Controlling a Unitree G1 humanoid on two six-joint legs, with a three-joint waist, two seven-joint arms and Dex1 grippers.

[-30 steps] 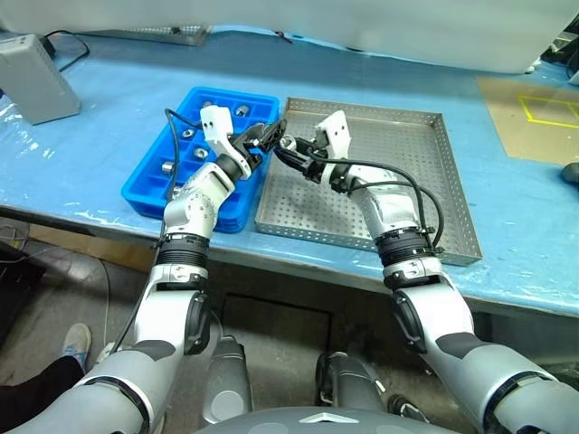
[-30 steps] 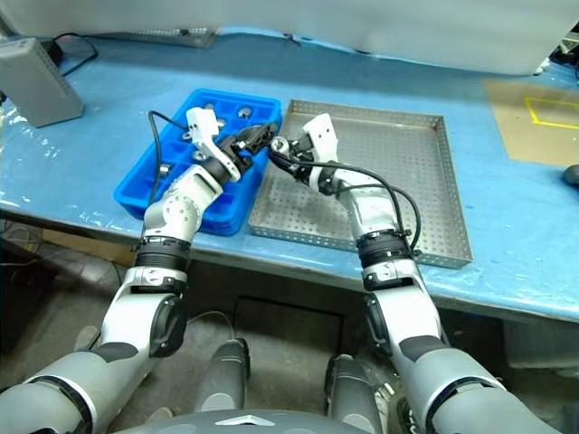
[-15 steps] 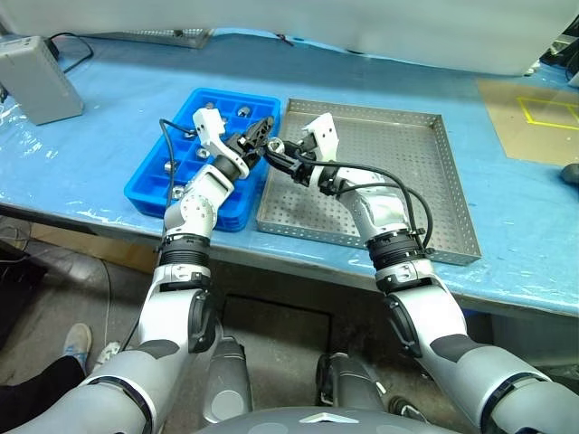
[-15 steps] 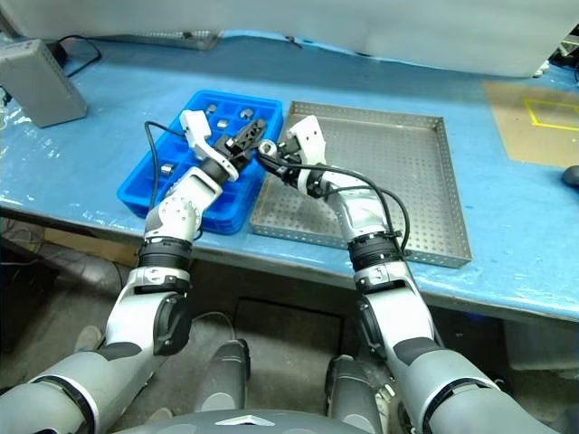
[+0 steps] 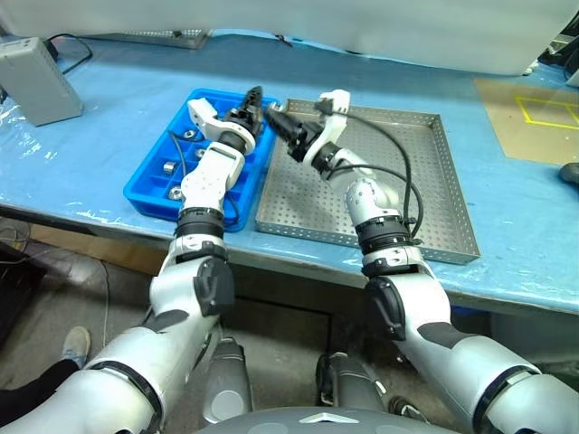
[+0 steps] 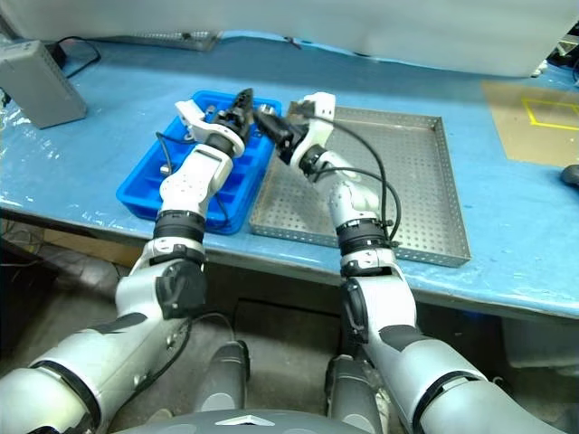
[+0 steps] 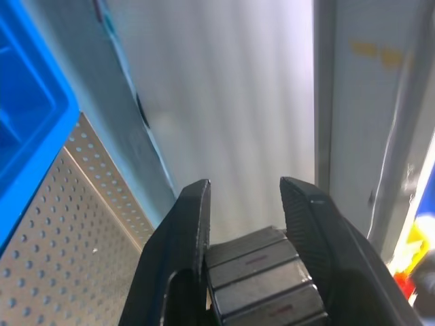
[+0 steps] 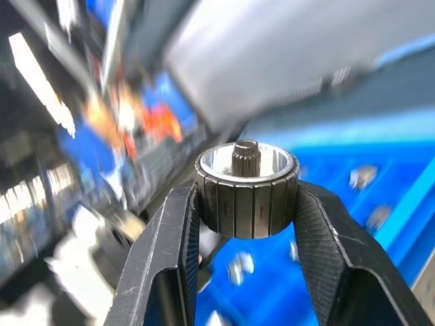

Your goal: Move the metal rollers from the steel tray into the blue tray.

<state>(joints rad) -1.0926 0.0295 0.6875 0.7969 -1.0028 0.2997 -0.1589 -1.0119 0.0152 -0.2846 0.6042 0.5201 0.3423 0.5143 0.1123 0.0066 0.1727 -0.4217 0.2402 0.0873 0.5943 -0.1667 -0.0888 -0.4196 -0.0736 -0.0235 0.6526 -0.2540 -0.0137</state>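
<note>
The blue tray (image 5: 145, 192) lies left of the steel tray (image 5: 407, 172), and a few metal rollers (image 5: 168, 168) sit in its compartments. My left gripper (image 5: 254, 94) is raised above the blue tray's far right corner. In the left wrist view it is shut on a dark ribbed roller (image 7: 255, 272) that sits deep between its fingers. My right gripper (image 5: 272, 114) hovers just beside it, over the gap between the two trays. It is shut on a ribbed roller (image 8: 248, 210) with a shiny top. The two grippers are close together but apart.
A grey box (image 5: 32, 77) with a black cable stands at the back left of the blue-covered table (image 5: 109, 108). A brown sheet with yellow markings (image 5: 534, 113) lies at the right. A white panel (image 5: 407, 32) runs along the back. The table's front edge is just below both trays.
The left gripper has gone from open to shut beside the right gripper's tip. It also rolled and rose a little. The right gripper rose and rolled with its roller.
</note>
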